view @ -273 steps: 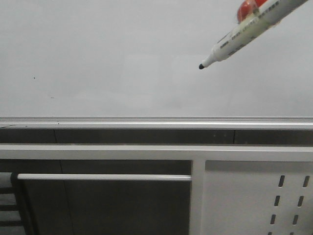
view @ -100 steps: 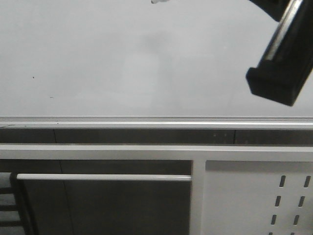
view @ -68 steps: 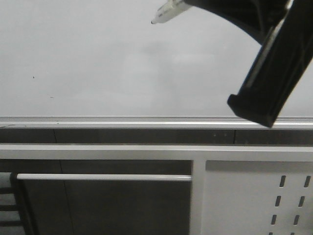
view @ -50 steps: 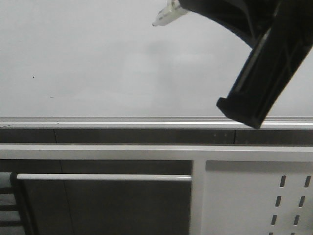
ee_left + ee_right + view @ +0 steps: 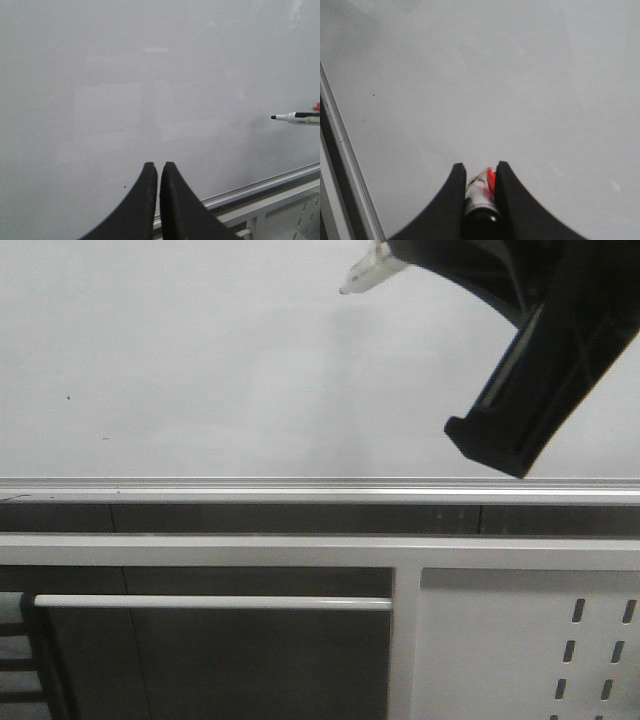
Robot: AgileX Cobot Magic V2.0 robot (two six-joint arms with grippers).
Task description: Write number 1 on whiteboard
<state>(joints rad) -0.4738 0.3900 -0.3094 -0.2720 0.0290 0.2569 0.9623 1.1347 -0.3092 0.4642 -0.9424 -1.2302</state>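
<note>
Front view: right gripper (image 5: 545, 360) up at top right of whiteboard (image 5: 200, 370), black body hanging just above silver bottom rail (image 5: 300, 486). Marker (image 5: 368, 270) pokes out toward board's upper middle, tip pale in this view, sits a bit further right than 0.5 s ago and 0.7 s ago. Gripper body roughly same spot as 0.5 s ago, lower and more leftward than 1.0 s ago. At 2.7 s ago only marker in shot, tip lower and nearer right edge, no gripper body visible.

Right wrist view: fingers (image 5: 455, 200) clamped on marker barrel, red and white label showing between them, board surface ahead.

Left wrist view: left gripper (image 5: 156, 175) closed, fingers pressed together, nothing between them, parked in front of board above rail. Marker black tip seen from side at right of board; cannot tell whether tip touches surface.

Number 1: no stroke visible on board in any view, only tiny dark specks left of centre. Board surface unchanged across all earlier frames.

White perforated panel (image 5: 530, 640) below rail, lower right.
</note>
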